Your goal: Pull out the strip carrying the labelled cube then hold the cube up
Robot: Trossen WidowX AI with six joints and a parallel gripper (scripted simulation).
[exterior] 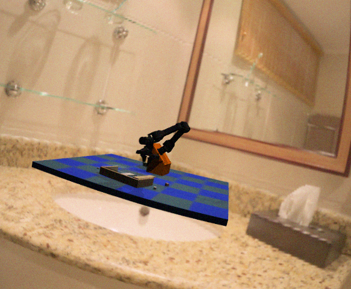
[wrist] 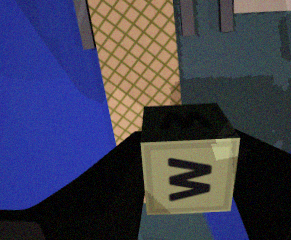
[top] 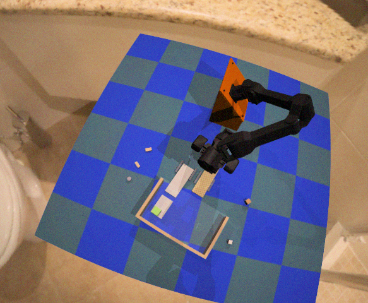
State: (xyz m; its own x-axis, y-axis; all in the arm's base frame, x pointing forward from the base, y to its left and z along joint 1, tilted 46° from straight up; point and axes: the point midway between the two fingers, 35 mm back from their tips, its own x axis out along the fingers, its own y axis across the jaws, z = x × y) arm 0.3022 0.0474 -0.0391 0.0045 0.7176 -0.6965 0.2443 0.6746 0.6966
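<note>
Cube [wrist: 189, 176], marked "W", clamped in gripper [top: 222, 155] [exterior: 144, 159] [wrist: 181, 139], above the lattice-patterned strip [top: 204, 185] [wrist: 137, 45], inboard of the table's [top: 190, 280] [exterior: 209, 203] edges. Plain strip [top: 179, 180] alongside; three-sided wooden frame [top: 172, 237] [exterior: 122, 177] nearby.

The black arm [top: 268, 133] [exterior: 172, 132] rises from its base, bends sharply at the elbow and reaches back down, away from the counter's back edge. Its gripper [top: 214, 158] [exterior: 144, 160] [wrist: 181, 139] points downward, fingers closed on a lettered cube.

Blue-and-teal checkered board [top: 112, 225] [exterior: 181, 203] beneath pale strips [top: 179, 180], lattice-patterned strip [top: 203, 185] [wrist: 135, 45], three-sided tray [top: 174, 238] [exterior: 122, 178]
</note>
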